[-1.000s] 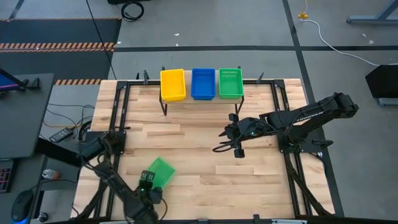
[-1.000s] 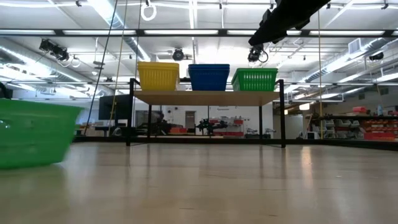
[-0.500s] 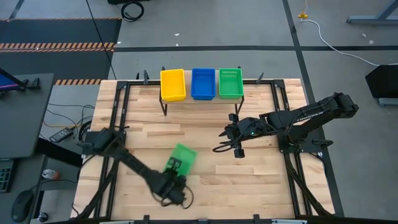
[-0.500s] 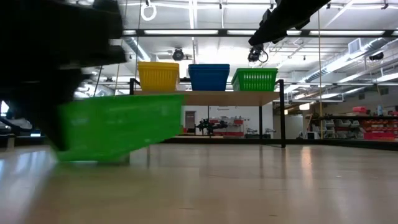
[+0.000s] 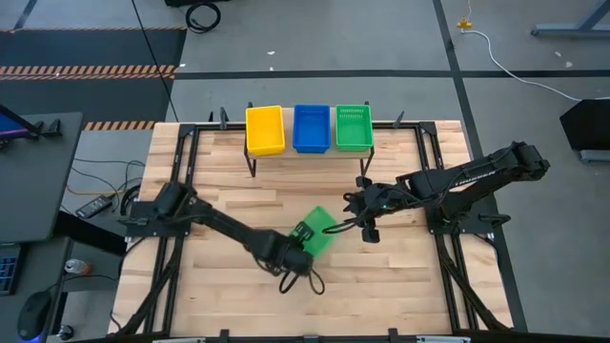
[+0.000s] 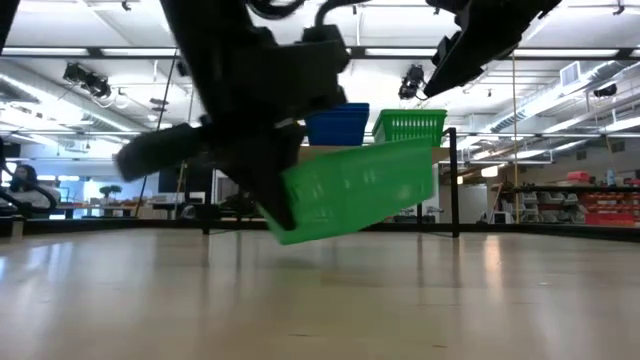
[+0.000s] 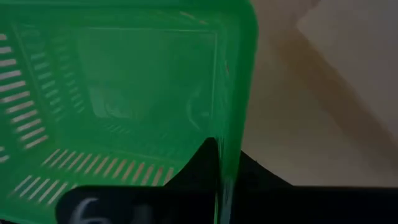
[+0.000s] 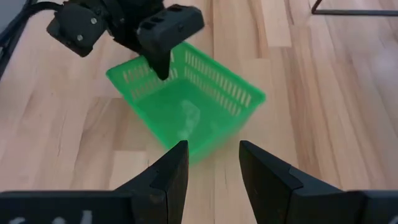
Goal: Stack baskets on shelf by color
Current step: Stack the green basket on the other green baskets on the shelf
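Observation:
On the shelf (image 6: 456,190) at the table's far edge stand a yellow basket (image 5: 265,130), a blue basket (image 5: 311,128) and a green basket (image 5: 353,127), side by side. My left gripper (image 5: 303,238) is near the table's middle, shut on another green basket (image 5: 318,234) that is off the tabletop. My right gripper (image 8: 213,165) hangs open just right of that basket and higher, its fingers pointing toward it with nothing between them. My left gripper pinches one wall of the green basket at its rim (image 7: 227,163), with one finger (image 8: 163,62) inside the basket and the other outside. The fingers slant down from the table's left side. The basket (image 6: 355,190) hangs clear of the table, tilted, its left end lower.
Black frame rails (image 5: 186,171) run along the table's left and right sides. The slatted tabletop (image 5: 400,286) lies bare in front of the shelf and along the near edge. Cables and a remote lie off the table's left edge (image 5: 95,205).
My left gripper has swung from the table's near left corner toward the middle, carrying the green basket. The basket stood on the table a second ago; now it is lifted clear, turned about and tipped. My right arm has kept its place.

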Motion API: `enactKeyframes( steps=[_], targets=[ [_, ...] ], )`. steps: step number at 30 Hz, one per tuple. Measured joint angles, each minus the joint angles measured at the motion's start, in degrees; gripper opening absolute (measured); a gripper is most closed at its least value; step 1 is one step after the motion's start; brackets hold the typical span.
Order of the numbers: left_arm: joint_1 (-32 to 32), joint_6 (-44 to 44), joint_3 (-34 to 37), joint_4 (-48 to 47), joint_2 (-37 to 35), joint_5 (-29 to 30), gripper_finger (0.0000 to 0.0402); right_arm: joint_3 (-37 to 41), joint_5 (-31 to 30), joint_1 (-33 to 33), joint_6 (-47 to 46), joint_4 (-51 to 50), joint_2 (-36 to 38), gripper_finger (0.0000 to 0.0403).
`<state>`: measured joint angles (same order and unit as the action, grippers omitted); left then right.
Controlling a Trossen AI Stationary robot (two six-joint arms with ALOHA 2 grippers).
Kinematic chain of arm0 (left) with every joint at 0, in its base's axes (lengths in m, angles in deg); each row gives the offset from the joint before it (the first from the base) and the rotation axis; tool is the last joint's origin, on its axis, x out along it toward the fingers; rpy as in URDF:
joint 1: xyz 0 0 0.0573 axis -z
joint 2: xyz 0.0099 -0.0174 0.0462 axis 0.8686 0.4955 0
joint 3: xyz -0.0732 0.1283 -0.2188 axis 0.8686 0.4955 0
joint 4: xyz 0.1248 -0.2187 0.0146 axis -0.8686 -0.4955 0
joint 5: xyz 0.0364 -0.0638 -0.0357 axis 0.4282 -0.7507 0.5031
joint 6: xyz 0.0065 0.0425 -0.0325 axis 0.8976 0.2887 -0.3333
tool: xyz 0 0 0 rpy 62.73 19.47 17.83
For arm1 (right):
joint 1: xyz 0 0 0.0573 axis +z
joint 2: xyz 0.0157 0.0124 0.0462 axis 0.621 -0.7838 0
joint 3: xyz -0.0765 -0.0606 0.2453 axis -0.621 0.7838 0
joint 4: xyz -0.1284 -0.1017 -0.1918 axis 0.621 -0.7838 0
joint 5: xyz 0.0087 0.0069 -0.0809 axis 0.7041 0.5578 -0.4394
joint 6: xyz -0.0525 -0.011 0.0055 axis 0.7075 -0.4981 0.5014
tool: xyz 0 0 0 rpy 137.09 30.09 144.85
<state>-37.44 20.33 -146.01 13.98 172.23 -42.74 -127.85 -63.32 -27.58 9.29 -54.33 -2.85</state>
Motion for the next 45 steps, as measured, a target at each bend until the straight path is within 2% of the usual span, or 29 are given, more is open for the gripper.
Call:
enactKeyframes(
  steps=[3,7,10,14,21,24,30,34,38,45],
  targets=[
    [-1.23,6.42,0.00,2.38,0.00,-2.61,0.0006,0.00,0.75,0.02,4.16,-0.96,0.00,0.0149],
    [-1.25,11.63,0.00,7.11,0.00,-5.97,0.0004,0.00,5.31,0.91,18.35,-1.64,0.00,0.0149],
    [-0.35,15.12,0.00,12.23,0.00,-7.86,0.0003,0.00,7.44,1.98,25.01,-1.58,0.00,0.0149],
    [1.96,20.17,0.00,20.78,-0.02,-9.58,0.0003,0.00,11.84,4.10,28.72,-1.93,0.00,0.0149],
    [3.39,21.84,0.00,27.64,-0.51,-16.62,0.0004,0.00,26.67,10.33,31.52,-2.09,0.00,0.0149],
    [3.11,21.84,0.00,28.38,-0.88,-17.35,0.0005,0.00,26.66,12.60,31.80,0.08,0.00,0.0149],
    [1.84,21.93,0.00,28.48,-0.96,-24.03,0.0005,0.00,22.13,14.08,35.12,4.09,0.02,0.0149],
    [1.31,22.40,0.00,28.32,-0.96,-24.44,0.0004,0.00,21.88,14.04,36.77,4.27,0.01,0.0149],
    [0.89,23.12,0.00,29.03,-0.96,-25.69,0.0004,0.00,24.15,14.09,37.48,5.65,-1.66,0.0149],
    [0.49,25.14,0.02,30.80,-0.96,-26.47,0.0004,0.00,27.58,14.73,38.05,7.63,-8.65,0.0149]
  ],
)
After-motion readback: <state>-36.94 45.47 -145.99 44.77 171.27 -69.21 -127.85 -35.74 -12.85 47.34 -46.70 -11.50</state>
